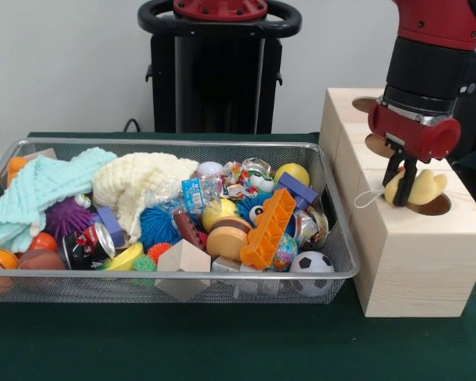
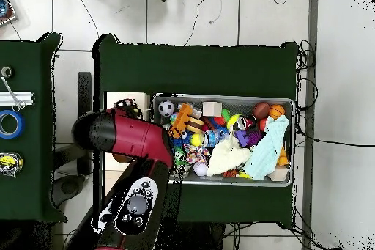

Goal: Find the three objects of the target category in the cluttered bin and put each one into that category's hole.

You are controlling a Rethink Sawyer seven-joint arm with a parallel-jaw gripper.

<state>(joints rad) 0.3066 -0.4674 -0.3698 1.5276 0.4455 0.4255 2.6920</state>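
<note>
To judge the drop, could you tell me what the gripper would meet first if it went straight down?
The gripper holds a yellow plush toy over the hole; straight down looks like the wooden top at the edge of that opening, though depth is unclear.

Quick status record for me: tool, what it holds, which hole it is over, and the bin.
tool: over the wooden cube, at the hole nearest the camera in the front view
held item: yellow plush toy, pinched between the fingers, partly over that hole
other holes: two more visible farther back along the cube top, both partly hidden by the arm
bin: wire mesh, crowded with toys, balls and cloths
bin contents seen: soccer ball, orange block, mint cloth
</note>
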